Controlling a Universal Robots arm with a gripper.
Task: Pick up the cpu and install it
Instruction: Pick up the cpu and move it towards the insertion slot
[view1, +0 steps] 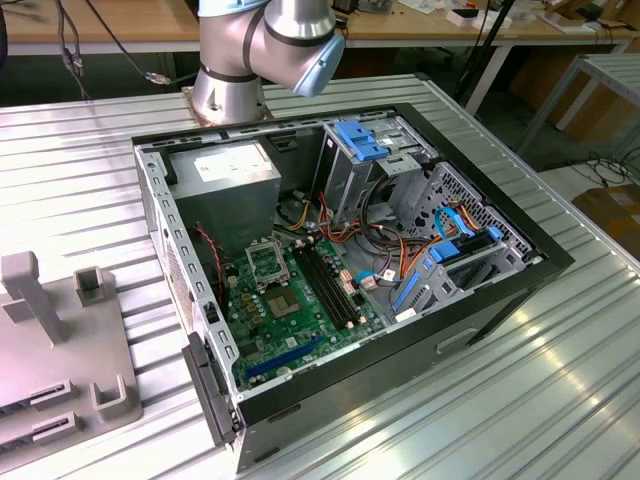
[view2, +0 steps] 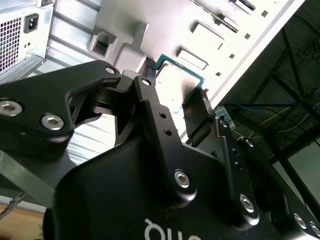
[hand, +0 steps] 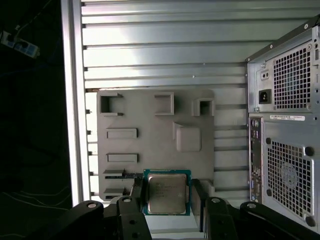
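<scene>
First wrist view has my gripper (hand: 168, 200) clamped on the cpu (hand: 166, 190), a finger against each side edge. The chip hangs above the grey fixture tray (hand: 145, 115), beside the computer case (hand: 285, 165).

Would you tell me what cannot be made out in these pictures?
- Exterior view: the arm is cut off by the top edge.
- Second wrist view: the tool covers part of the cpu.
- First wrist view: exactly how high the cpu is lifted above the grey fixture cannot be told.
- Exterior view: the socket is too small to judge inside.
</scene>
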